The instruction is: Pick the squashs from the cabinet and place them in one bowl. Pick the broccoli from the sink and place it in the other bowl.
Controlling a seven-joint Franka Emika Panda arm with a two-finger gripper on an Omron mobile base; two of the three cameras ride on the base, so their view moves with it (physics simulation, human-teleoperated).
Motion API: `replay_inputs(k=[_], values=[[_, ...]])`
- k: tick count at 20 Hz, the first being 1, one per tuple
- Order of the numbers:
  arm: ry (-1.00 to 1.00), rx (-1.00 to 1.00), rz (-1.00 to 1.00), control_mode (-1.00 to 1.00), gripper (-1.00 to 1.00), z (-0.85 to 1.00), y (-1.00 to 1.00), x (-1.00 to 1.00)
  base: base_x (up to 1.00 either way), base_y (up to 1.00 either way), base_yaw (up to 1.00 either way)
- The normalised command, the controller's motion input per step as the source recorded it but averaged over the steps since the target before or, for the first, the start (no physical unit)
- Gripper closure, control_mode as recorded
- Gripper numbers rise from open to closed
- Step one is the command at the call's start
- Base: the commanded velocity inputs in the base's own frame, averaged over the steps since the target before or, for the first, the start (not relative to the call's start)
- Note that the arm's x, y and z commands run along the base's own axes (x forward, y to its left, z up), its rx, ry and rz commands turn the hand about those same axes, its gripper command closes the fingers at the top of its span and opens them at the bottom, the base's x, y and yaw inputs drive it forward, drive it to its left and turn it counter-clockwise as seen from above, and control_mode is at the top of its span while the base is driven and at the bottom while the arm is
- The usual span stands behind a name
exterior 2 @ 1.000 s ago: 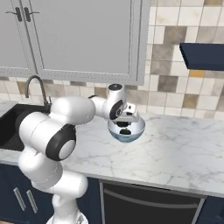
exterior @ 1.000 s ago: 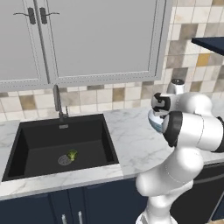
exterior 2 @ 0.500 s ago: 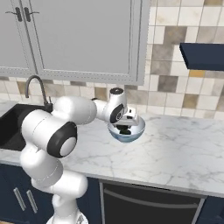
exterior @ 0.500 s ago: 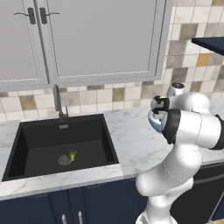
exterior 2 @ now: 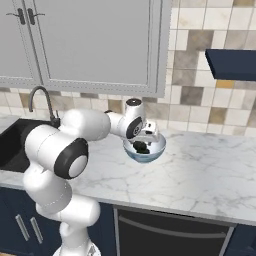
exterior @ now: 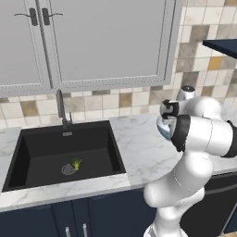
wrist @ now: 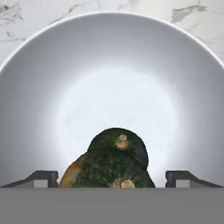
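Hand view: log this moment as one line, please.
gripper: open, above bowl | squashs: both in bowl | broccoli: in sink

The white arm rises from its base, bends at a big dark-banded elbow and reaches forward, the forearm running level to the wrist. The hand points straight down, and the gripper (exterior 2: 144, 144) hangs low at the end of it, its white body tucked under the white wrist. In the hand view the two fingertips (wrist: 43, 178) stand far apart at the left and right of the bottom edge, the jaws spread wide and pressing on nothing.
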Motion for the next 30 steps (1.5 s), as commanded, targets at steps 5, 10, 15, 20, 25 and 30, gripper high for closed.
replay_inputs(k=[5, 10, 15, 20, 25, 30], values=[[0.0, 0.0, -0.06, -1.0, -1.0, 0.59, 0.0, 0.0, 0.0, 0.0, 0.0], [0.0, 0.05, -0.1, -1.0, -1.0, 0.63, 0.21, -0.36, 0.0, 0.0, 0.0], [0.01, 0.06, -0.02, -1.0, -1.0, 0.44, 0.36, -0.68, 0.0, 0.0, 0.0], [-0.03, 0.04, 0.0, -1.0, -1.0, 0.23, 0.57, -0.74, 0.0, 0.0, 0.0], [-0.11, 0.0, -0.01, -1.0, -1.0, 0.07, 0.57, -0.81, 0.0, 0.0, 0.0], [0.0, 0.0, 0.0, -1.0, -1.0, -0.04, 0.37, -0.47, 0.0, 0.0, 0.0]])
